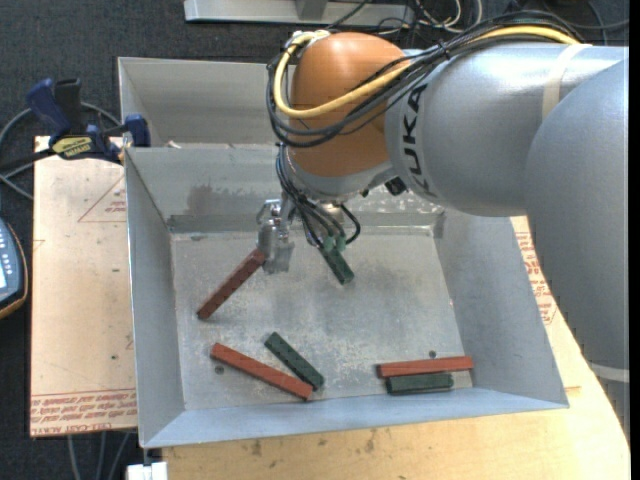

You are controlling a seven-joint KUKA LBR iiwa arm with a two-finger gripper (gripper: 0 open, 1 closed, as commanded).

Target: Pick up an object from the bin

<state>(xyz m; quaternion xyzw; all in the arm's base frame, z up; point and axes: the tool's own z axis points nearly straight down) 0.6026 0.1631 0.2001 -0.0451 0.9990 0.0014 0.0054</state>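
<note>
My gripper (277, 243) hangs under the orange-domed wrist over the back middle of the bin. Its grey tip is at the upper end of a brown stick (232, 283), which slants down to the left across the floor; whether they touch is unclear. Just right of the gripper a short dark green stick (340, 265) lies tilted, with its upper end hidden under the wrist.
Near the front wall lie a reddish stick (258, 370) and a dark green stick (293, 360), meeting at their right ends. At the front right a reddish stick (425, 366) lies beside a green one (420, 383). The arm covers the bin's back right.
</note>
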